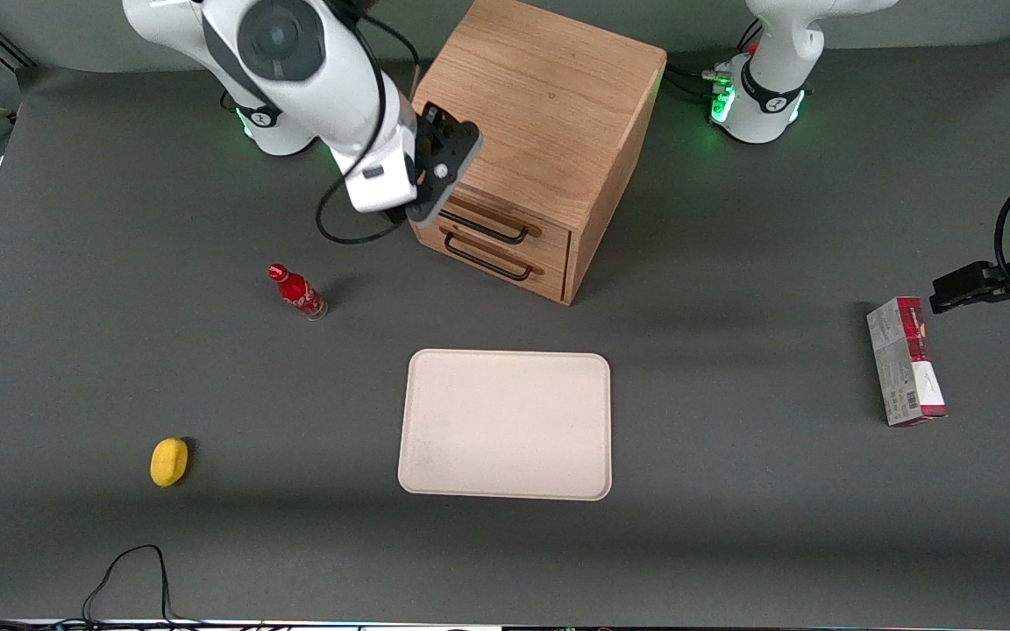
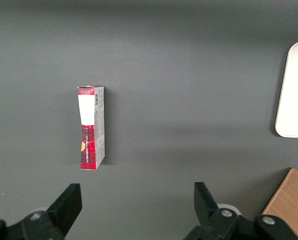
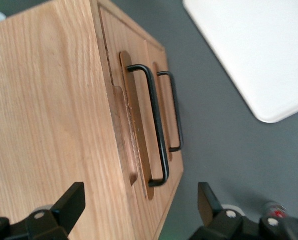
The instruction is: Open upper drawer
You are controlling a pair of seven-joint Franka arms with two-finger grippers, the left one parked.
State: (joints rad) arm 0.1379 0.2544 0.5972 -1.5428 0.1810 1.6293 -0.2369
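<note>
The wooden cabinet [image 1: 549,96] stands at the back of the table, with both drawers shut. The upper drawer [image 1: 549,230] has a black bar handle [image 1: 487,230]; the lower drawer's handle [image 1: 489,260] sits just below it. My right gripper [image 1: 426,206] hovers at the cabinet's front corner toward the working arm's end, just by the end of the upper handle. In the right wrist view the gripper [image 3: 139,202] is open and empty. One finger is over the cabinet top [image 3: 49,100] and the other is over the table. The upper handle [image 3: 158,135] and the lower handle [image 3: 176,110] show ahead of the fingers, untouched.
A beige tray [image 1: 505,425] lies nearer the front camera than the cabinet; it also shows in the right wrist view [image 3: 254,50]. A small red bottle [image 1: 297,292] lies beside the cabinet toward the working arm's end. A yellow object [image 1: 169,462] lies nearer the camera. A red box [image 1: 904,361] lies toward the parked arm's end.
</note>
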